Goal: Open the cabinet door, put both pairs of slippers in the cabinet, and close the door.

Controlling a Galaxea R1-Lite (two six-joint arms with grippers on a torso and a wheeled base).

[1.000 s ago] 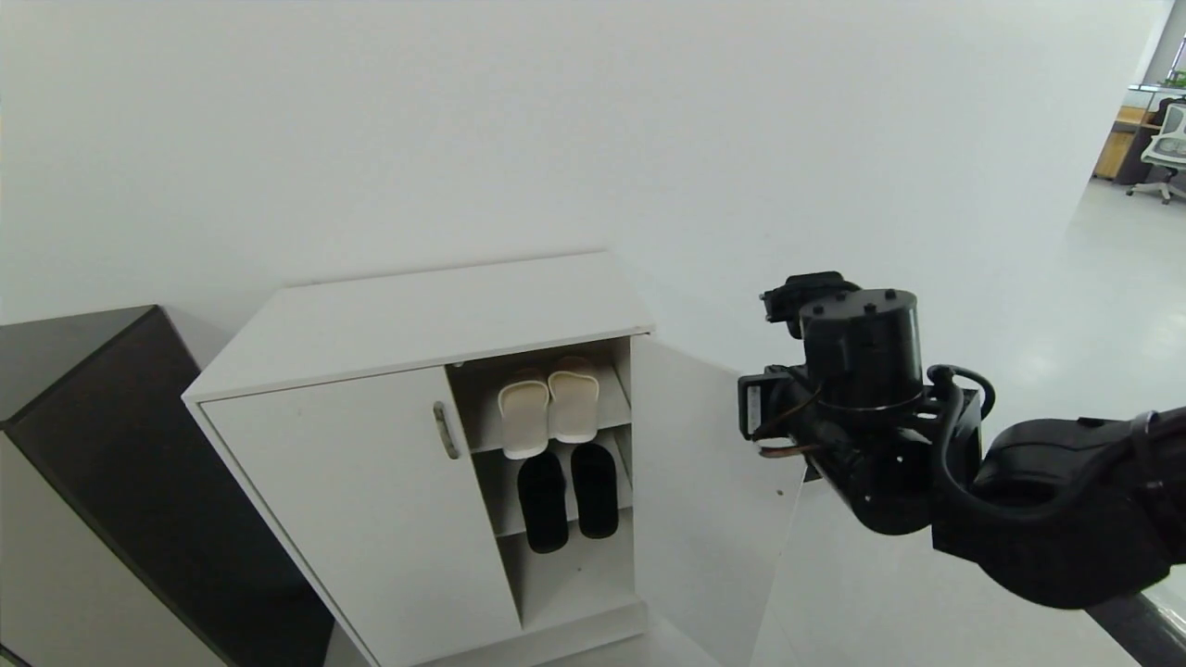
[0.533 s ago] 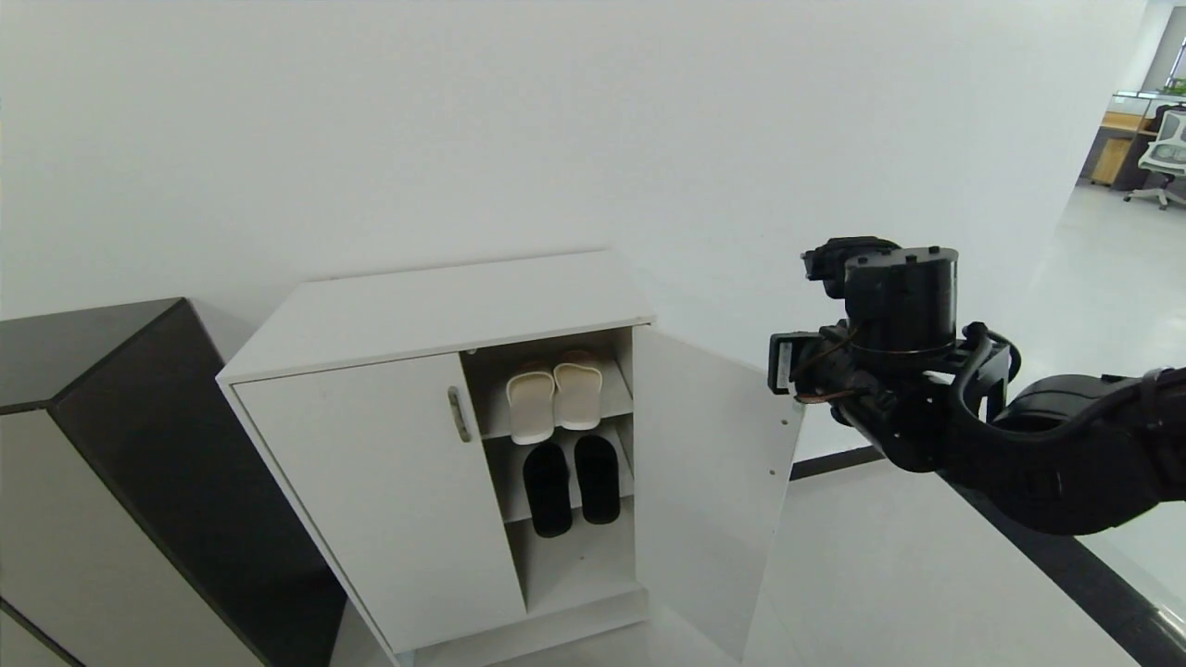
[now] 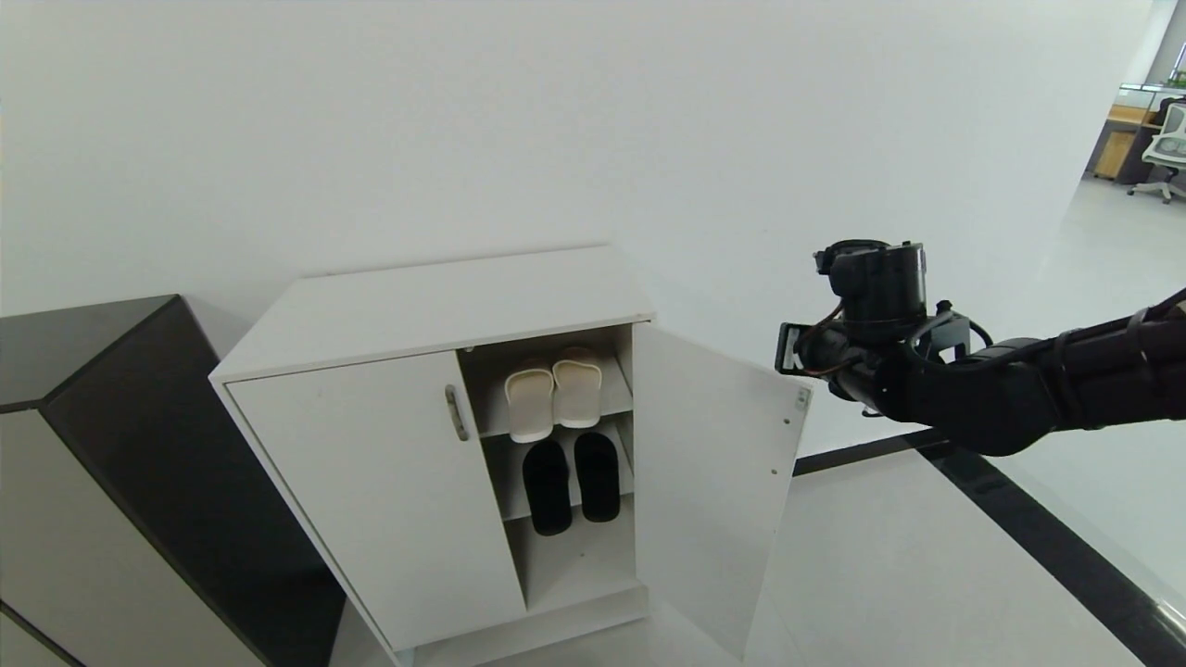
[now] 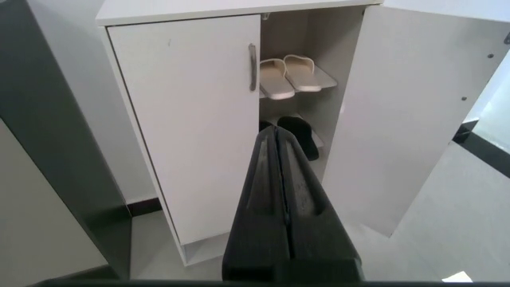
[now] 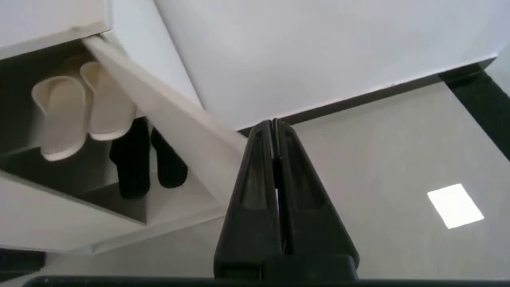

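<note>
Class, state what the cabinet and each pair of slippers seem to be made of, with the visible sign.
Cabinet: probably laminated board, matte white; flat panels, square edges. Cream slippers: likely moulded foam or rubber; smooth, thick, one-piece. Black slippers: perhaps the same; too dark to tell.

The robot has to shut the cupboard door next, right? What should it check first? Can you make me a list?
1. Cream-coloured pair of slippers inside, on the upper shelf: ok.
2. Black pair of slippers inside, on the shelf below: ok.
3. Heels clear of the door's path: cannot tell; both pairs overhang their shelf fronts.
4. White cabinet's right door shut: not ok, it stands wide open.
5. Right gripper beside the door's free edge, fingers shut for pushing: ok.
6. Left gripper out of the door's swing: cannot tell; it points at the opening, fingers shut.
</note>
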